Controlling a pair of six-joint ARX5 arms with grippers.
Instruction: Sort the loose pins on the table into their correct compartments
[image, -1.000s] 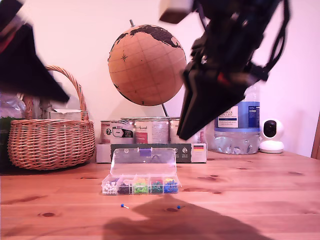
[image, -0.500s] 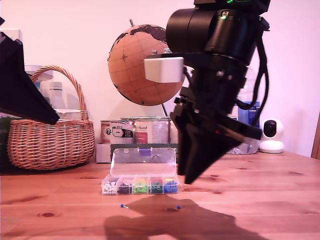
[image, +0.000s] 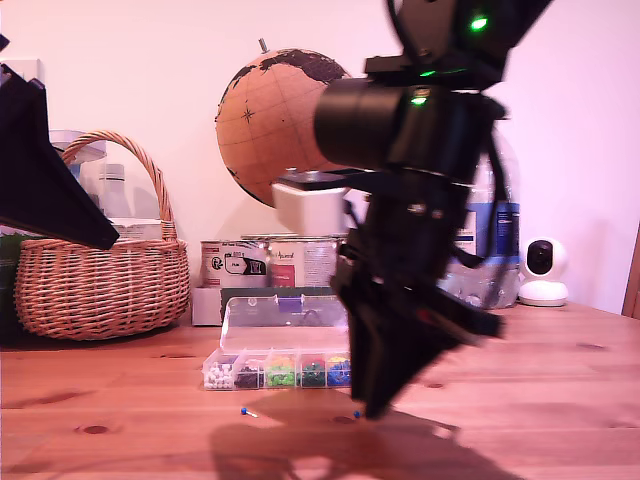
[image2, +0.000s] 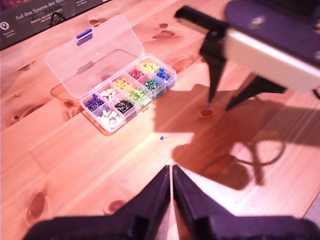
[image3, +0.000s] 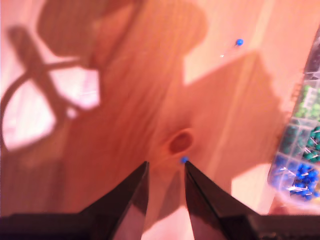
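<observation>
While my second gripper (image3: 165, 167) jaws part beside blue pin (image3: 184, 160), first gripper (image2: 172, 172) closed, empty.

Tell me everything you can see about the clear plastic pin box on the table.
The clear plastic pin box is a shallow rectangular organiser sitting flat on the wooden table. Its hinged lid lies open behind the tray and carries a small blue clasp. The tray is split into small compartments holding heaps of ball-headed pins sorted by colour: white, dark, blue, yellow, green and red. In the exterior view it stands in front of the tins. No gripper touches it; two blue pins lie loose on the wood nearby.
</observation>
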